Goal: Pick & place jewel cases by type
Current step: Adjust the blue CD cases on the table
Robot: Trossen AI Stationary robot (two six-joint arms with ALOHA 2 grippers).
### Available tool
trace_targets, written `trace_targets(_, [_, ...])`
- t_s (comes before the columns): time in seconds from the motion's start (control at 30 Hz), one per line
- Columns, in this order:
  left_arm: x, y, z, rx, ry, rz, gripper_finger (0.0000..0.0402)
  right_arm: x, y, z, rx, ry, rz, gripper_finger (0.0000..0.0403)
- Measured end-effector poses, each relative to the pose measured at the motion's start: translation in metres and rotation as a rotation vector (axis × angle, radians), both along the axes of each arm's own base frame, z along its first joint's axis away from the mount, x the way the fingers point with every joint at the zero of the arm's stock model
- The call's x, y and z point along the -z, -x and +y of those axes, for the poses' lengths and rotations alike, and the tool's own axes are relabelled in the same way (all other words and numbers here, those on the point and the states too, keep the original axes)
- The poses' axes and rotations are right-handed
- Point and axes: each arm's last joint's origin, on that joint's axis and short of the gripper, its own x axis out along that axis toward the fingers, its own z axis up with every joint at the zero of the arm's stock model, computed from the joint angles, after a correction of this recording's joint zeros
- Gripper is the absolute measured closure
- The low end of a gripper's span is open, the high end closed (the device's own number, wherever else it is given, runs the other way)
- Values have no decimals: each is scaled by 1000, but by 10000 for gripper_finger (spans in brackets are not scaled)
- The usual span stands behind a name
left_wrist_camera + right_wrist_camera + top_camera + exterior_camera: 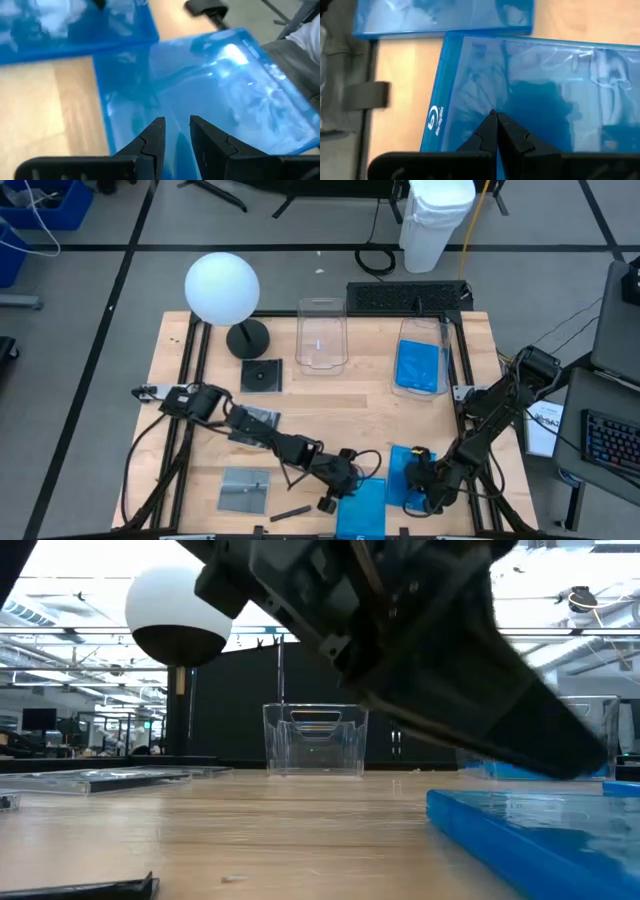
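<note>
One blue case (pixel 419 366) is lying in the right tub (pixel 422 330), so you are looking at a sort that is only just under way; the left tub (pixel 321 335) is holding nothing that I can make out. Two blue cases are waiting at the near edge: one (pixel 362 505) under the left gripper (pixel 340 480), one (pixel 404 477) under the right gripper (pixel 425 480), lying just beside each other. Three dark cases are sitting loose on the table: one (pixel 262 375) near the lamp (pixel 223 288), one (pixel 255 420) partly under the left arm, one (pixel 244 490) near the front left with a small dark stick (pixel 290 511) beside it. That is leaving five of six to place, by my judgement.

Your left gripper's fingers (pixel 154 140) are standing a little apart over the blue case (pixel 200 95), and I cannot tell whether they are pinching its edge. Your right gripper (pixel 496 131) is fully closed, its tips against the other blue case (pixel 540 95), gripping nothing.
</note>
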Motion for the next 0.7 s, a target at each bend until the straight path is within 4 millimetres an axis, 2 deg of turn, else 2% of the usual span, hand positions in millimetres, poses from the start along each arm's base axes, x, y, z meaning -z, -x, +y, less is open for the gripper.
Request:
trace_targets(0.1, [6, 2, 8, -52, -32, 73, 305, 1, -1, -5, 28, 39, 3, 403])
trace_targets(0.3, [11, 4, 28, -272, -139, 180, 305, 1, -6, -8, 37, 48, -3, 403])
trace_targets(0.7, [19, 6, 59, -571, -263, 245, 305, 3, -17, -21, 67, 192, -116, 403])
